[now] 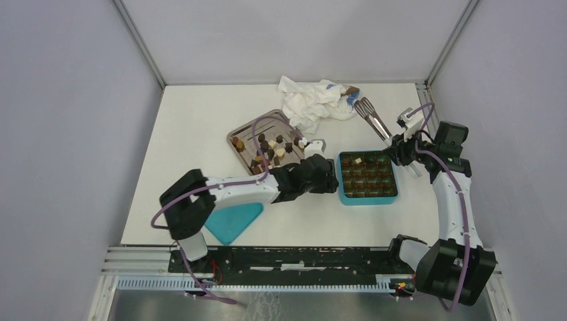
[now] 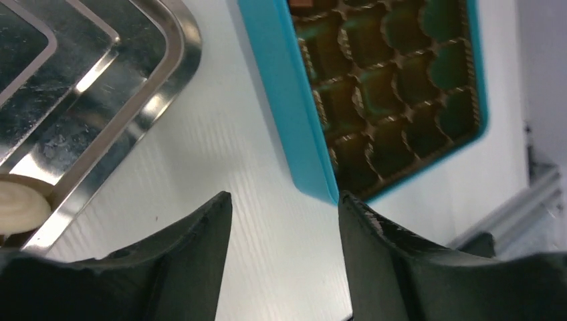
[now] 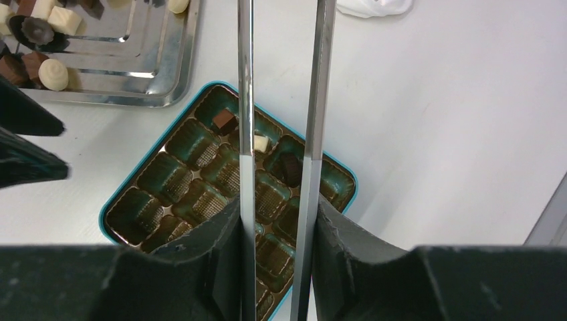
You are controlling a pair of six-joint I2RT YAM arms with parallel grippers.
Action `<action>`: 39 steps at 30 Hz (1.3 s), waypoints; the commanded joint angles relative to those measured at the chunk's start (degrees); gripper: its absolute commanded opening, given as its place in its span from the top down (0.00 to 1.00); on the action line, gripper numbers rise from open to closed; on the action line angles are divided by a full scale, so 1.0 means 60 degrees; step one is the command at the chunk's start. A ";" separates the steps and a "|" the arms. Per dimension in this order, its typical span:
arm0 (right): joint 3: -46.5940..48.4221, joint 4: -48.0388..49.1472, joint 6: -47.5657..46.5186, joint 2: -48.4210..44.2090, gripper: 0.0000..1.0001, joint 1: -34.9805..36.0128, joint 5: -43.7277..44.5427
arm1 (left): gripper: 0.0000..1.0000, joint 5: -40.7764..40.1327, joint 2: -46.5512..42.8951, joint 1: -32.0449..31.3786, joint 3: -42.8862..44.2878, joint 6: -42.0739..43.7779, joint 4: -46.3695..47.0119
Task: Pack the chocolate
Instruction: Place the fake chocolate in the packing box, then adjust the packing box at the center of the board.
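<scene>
Several dark, light brown and cream chocolates [image 1: 271, 146] lie on a metal tray [image 1: 242, 132]. A teal box [image 1: 342, 179] with a brown cavity insert holds three pieces: brown [image 3: 224, 120], white [image 3: 261, 142] and dark [image 3: 291, 167]. My left gripper [image 1: 326, 177] is open and empty, low over the table between tray and box; in the left wrist view [image 2: 284, 200] the box edge [image 2: 281, 100] is just ahead. My right gripper [image 1: 401, 148] is shut on metal tongs [image 1: 371, 117], held above the box's right side; the tong arms [image 3: 245, 100] stand apart.
A crumpled white cloth [image 1: 314, 100] with blue marks lies behind the tray. A teal lid [image 1: 234, 221] lies near the left arm's base. The tray rim [image 2: 134, 87] and one cream piece [image 2: 20, 204] show in the left wrist view. Walls enclose the table.
</scene>
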 commanded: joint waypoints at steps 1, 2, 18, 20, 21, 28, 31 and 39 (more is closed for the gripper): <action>-0.0060 0.0952 0.0496 -0.0232 0.60 0.0035 0.0432 | 0.38 -0.1570 0.1486 -0.0254 0.1625 -0.0620 -0.0829; -0.0045 0.0909 0.0452 -0.0185 0.60 0.0030 0.0390 | 0.38 -0.1685 0.1736 -0.0268 0.1841 -0.0613 -0.0851; -0.0133 0.0764 0.0256 -0.0062 0.60 0.0038 0.0405 | 0.41 -0.2809 0.3584 -0.0347 0.4201 -0.0543 -0.2604; -0.0141 0.0765 0.0242 -0.0055 0.60 0.0037 0.0430 | 0.42 -0.2960 0.3590 -0.0406 0.4249 -0.0616 -0.2579; -0.0133 0.0763 0.0242 -0.0041 0.60 0.0029 0.0449 | 0.44 -0.3030 0.3647 -0.0432 0.4353 -0.0692 -0.2663; -0.0162 0.0765 0.0231 0.0037 0.60 0.0032 0.0510 | 0.47 -0.3353 0.4313 -0.0611 0.5447 -0.1017 -0.3549; -0.0162 0.0763 0.0227 0.0067 0.60 0.0031 0.0511 | 0.48 -0.3420 0.4419 -0.0655 0.5512 -0.1173 -0.3674; -0.0177 0.0769 0.0244 0.0068 0.60 0.0022 0.0527 | 0.52 -0.3302 0.4860 -0.0692 0.5933 -0.1111 -0.3753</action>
